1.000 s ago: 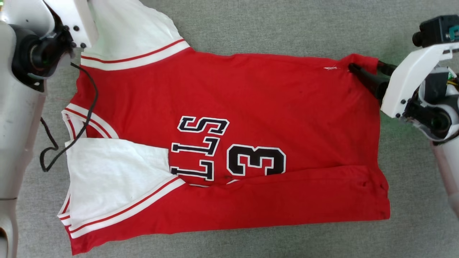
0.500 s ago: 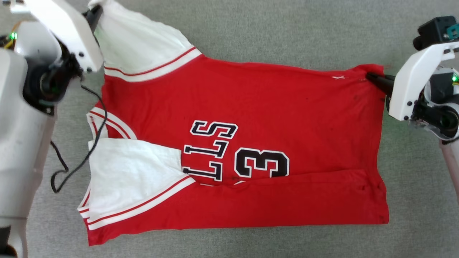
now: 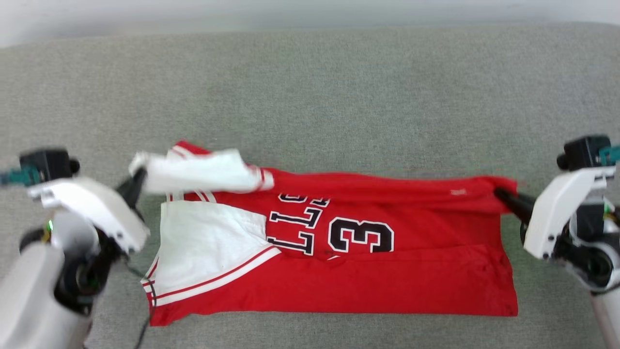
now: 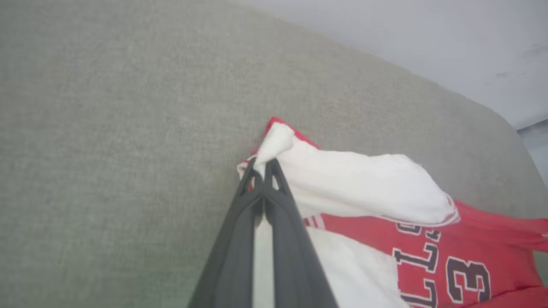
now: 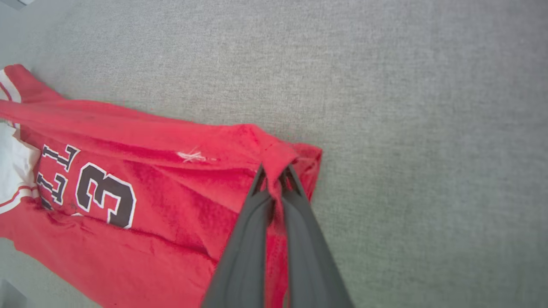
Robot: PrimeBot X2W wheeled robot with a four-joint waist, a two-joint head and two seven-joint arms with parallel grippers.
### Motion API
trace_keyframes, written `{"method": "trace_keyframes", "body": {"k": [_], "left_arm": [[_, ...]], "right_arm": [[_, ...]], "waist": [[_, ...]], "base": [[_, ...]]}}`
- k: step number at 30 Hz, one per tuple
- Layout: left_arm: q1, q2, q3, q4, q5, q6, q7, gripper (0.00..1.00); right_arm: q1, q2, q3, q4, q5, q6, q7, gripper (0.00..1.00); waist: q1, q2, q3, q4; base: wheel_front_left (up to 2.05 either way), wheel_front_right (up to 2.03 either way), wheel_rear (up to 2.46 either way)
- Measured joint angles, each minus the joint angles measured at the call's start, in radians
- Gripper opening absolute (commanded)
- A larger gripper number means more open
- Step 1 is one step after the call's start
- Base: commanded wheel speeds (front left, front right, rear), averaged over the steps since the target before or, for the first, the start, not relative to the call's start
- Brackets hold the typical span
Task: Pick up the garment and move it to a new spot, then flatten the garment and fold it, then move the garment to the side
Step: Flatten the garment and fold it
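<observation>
Red garment [image 3: 411,281] — left gripper [image 3: 139,173], right gripper [image 3: 499,193] clamp it; grey mat [image 3: 339,97] beneath.

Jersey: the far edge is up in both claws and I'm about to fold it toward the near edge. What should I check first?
1. Grip, left claw: shut on the jersey's white sleeve, ok.
2. Grip, right claw: shut on the red hem corner, ok.
3. Lift: far edge raised and roughly level between the claws, ok.
4. Base: near half lying flat on the grey surface, ok.
5. Snag: dark cable by the left arm clear of the jersey, cannot tell.
</observation>
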Motion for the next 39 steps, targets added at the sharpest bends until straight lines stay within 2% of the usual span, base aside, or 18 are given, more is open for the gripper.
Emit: {"method": "trace_keyframes", "body": {"k": [5, 9, 10, 11, 12, 13, 17, 20, 24, 28, 34, 39], "left_arm": [[0.192, -0.003, 0.022, -0.058, -0.039, 0.048, -0.027, 0.0], [0.299, -0.032, 0.012, -0.065, -0.078, 0.063, -0.018, 0.0], [0.311, -0.038, 0.008, -0.061, -0.081, 0.066, -0.016, 0.22], [0.321, -0.044, 0.004, -0.055, -0.085, 0.066, -0.014, 0.92], [0.328, -0.05, 0.001, -0.052, -0.091, 0.065, -0.013, 0.92], [0.331, -0.059, 0.0, -0.047, -0.096, 0.064, -0.015, 1.0], [0.333, -0.086, -0.006, -0.027, -0.085, 0.041, -0.068, 1.0], [0.344, -0.095, -0.009, -0.024, -0.041, 0.043, -0.139, 1.0], [0.351, -0.098, -0.012, -0.049, 0.041, 0.066, -0.248, 1.0], [0.349, -0.105, -0.018, -0.091, 0.11, 0.087, -0.341, 1.0], [0.327, -0.109, -0.034, -0.174, 0.233, 0.14, -0.466, 1.0], [0.321, -0.106, -0.056, -0.249, 0.335, 0.179, -0.512, 1.0]], "right_arm": [[0.131, 0.027, -0.05, -0.039, -0.006, 0.0, -0.009, 0.0], [0.216, 0.058, -0.072, -0.06, -0.009, 0.0, -0.019, 0.0], [0.235, 0.063, -0.076, -0.06, -0.014, 0.0, -0.025, 0.31], [0.252, 0.069, -0.08, -0.06, -0.019, 0.0, -0.031, 1.0], [0.266, 0.075, -0.084, -0.059, -0.02, 0.0, -0.038, 1.0], [0.276, 0.081, -0.084, -0.06, -0.021, 0.0, -0.045, 1.0], [0.313, 0.1, -0.084, -0.076, -0.027, 0.0, -0.08, 1.0], [0.357, 0.104, -0.088, -0.105, -0.031, 0.0, -0.114, 1.0], [0.396, 0.105, -0.109, -0.183, -0.04, 0.0, -0.138, 1.0], [0.425, 0.103, -0.167, -0.246, -0.054, 0.0, -0.115, 1.0], [0.433, 0.1, -0.286, -0.298, -0.087, 0.0, -0.032, 1.0], [0.429, 0.091, -0.351, -0.308, -0.116, 0.0, 0.05, 1.0]], "waist": [[-0.0001, 0.0, -0.034, 0.008], [-0.0001, 0.0, -0.045, 0.009], [0.0, 0.0, -0.047, 0.009], [-0.0001, 0.0, -0.047, 0.009], [-0.0001, 0.0, -0.048, 0.008], [-0.0001, 0.0, -0.049, 0.007], [-0.0001, 0.0, -0.063, 0.001], [-0.0001, 0.0, -0.084, -0.002], [-0.0001, 0.0, -0.121, -0.007], [0.0, 0.0, -0.16, -0.012], [-0.0001, 0.0, -0.192, -0.004], [-0.0001, 0.0, -0.187, 0.026]], "base": [[0.0, 0.0, 0.0], [0.0, 0.0, 0.0], [0.0, 0.0, 0.0], [0.0, 0.0, 0.0], [0.0, 0.0, 0.0], [0.0, 0.0, 0.0], [0.0, 0.0, 0.0], [0.0, 0.0, 0.0], [0.0, 0.0, 0.0], [0.0, 0.0, 0.0], [0.0, 0.0, 0.0], [0.0, 0.0, 0.0]]}}
